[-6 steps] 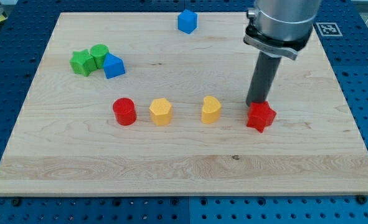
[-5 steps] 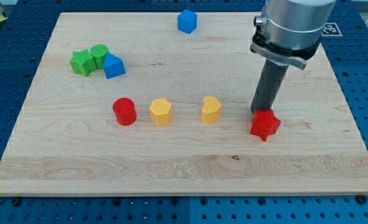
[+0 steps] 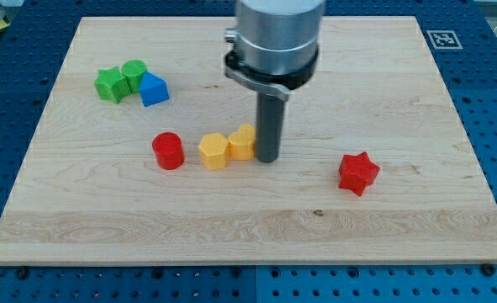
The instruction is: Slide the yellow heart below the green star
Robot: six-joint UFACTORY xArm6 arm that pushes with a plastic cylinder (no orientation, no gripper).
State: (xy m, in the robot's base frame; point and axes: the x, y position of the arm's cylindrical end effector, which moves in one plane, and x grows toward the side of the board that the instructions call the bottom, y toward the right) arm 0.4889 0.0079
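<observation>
The yellow heart (image 3: 242, 143) lies near the board's middle, touching the yellow hexagon block (image 3: 214, 151) on its left. My tip (image 3: 267, 159) stands right against the heart's right side. The green star (image 3: 109, 85) sits at the view's upper left, pressed against a green cylinder (image 3: 134, 72) and near a blue block (image 3: 153, 88). The heart is well to the right of and lower than the star.
A red cylinder (image 3: 168, 151) stands left of the yellow hexagon. A red star (image 3: 357, 172) lies at the right. The wooden board (image 3: 248, 236) ends on all sides against a blue perforated table. The arm's grey body hides the board's top middle.
My tip has left the red star and swung left to the heart's right side. The heart has slid left against the yellow hexagon. The blue block at the top is now hidden.
</observation>
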